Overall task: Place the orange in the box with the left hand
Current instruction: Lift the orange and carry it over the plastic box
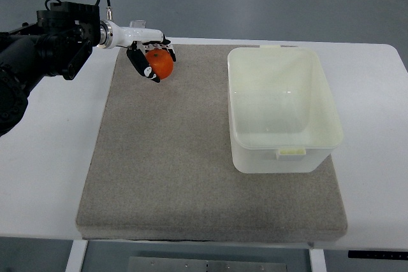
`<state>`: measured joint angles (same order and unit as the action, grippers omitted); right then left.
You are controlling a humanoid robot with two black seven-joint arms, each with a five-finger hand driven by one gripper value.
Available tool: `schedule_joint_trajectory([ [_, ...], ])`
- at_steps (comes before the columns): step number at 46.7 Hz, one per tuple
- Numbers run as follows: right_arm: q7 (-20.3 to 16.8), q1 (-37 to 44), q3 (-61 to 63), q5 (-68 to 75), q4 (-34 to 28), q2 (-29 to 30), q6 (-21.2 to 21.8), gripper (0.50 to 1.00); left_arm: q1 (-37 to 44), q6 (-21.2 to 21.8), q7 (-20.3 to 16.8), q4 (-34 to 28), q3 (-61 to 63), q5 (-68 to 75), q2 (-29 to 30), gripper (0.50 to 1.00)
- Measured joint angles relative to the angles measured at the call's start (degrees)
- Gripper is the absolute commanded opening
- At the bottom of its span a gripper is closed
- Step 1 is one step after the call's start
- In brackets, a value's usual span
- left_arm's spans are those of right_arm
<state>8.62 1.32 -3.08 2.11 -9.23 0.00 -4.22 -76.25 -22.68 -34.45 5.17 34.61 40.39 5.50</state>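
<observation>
An orange (pixel 161 64) sits at the far left corner of the grey mat (pixel 191 170). My left hand (pixel 152 58) comes in from the upper left and its fingers curl around the orange, gripping it from the sides. Whether the fruit rests on the mat or is just lifted I cannot tell. The white translucent box (pixel 284 109) stands open and empty on the right half of the mat, well to the right of the hand. My right arm does not show.
The mat lies on a white table (pixel 51 176). The left arm's dark bulk (pixel 38 49) fills the upper left corner. The table's near edge runs along the bottom of the picture.
</observation>
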Motion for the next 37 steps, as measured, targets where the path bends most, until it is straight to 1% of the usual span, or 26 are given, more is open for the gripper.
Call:
schedule_joint_trajectory([
  [7,0.0,0.0,0.0,0.0,0.0,0.0,0.0,0.926,-1.01,-0.15,0.07,-1.8,-2.92,-0.92,0.04,0.5],
  [17,0.01,0.0,0.0,0.0,0.0,0.0,0.0,0.926,-1.97,0.08,0.08,-1.46,-3.63,-1.8,0.01,0.5],
  [30,0.02,0.0,0.0,0.0,0.0,0.0,0.0,0.926,-5.04,0.08,0.08,2.45,-4.06,-7.7,-0.15,0.5],
  [34,0.01,0.0,0.0,0.0,0.0,0.0,0.0,0.926,-6.25,-0.16,-0.28,2.82,-4.06,-8.28,-0.2,0.5],
  [37,0.01,0.0,0.0,0.0,0.0,0.0,0.0,0.926,-7.53,-0.2,-0.51,4.19,-4.04,-8.32,-0.36,0.5],
])
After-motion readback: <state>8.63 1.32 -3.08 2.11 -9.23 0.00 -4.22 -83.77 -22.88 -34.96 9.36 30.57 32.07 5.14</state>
